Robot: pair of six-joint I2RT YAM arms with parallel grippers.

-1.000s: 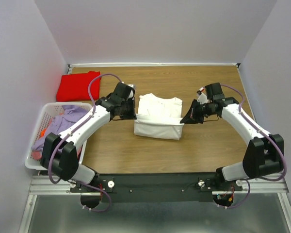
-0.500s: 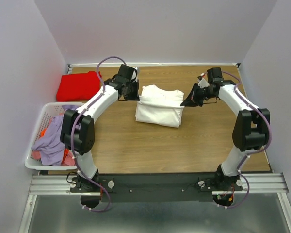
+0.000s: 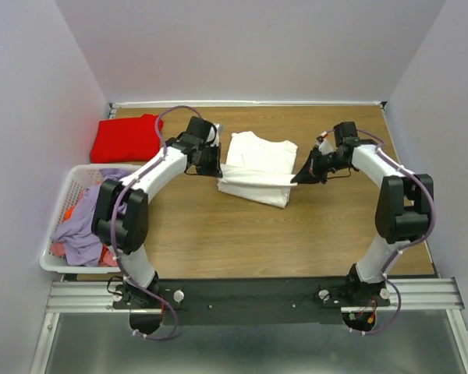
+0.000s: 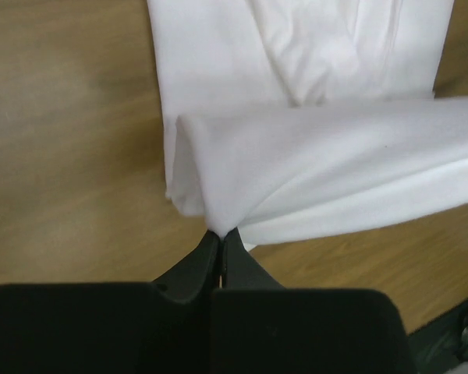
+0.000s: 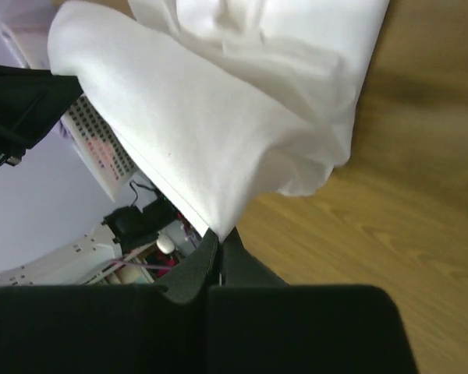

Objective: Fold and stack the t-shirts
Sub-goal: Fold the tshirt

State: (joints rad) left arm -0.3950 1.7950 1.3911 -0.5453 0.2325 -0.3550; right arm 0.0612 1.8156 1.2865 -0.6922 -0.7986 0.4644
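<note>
The left claw (image 4: 221, 236) pinched one side of the white t-shirt (image 3: 257, 160) tight — the right claw (image 5: 218, 236) pinched the other; the red t-shirt (image 3: 125, 138) lay apart on the bench (image 3: 242, 234).

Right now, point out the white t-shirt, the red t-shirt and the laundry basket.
white t-shirt (image 3: 257, 154): top external view, on the flat far part near the collar.
red t-shirt (image 3: 125, 139): top external view, on the middle of the cloth.
laundry basket (image 3: 62, 199): top external view, on its left slatted wall.

One white t-shirt (image 3: 257, 156), one red t-shirt (image 3: 125, 139) — one laundry basket (image 3: 58, 210).
</note>
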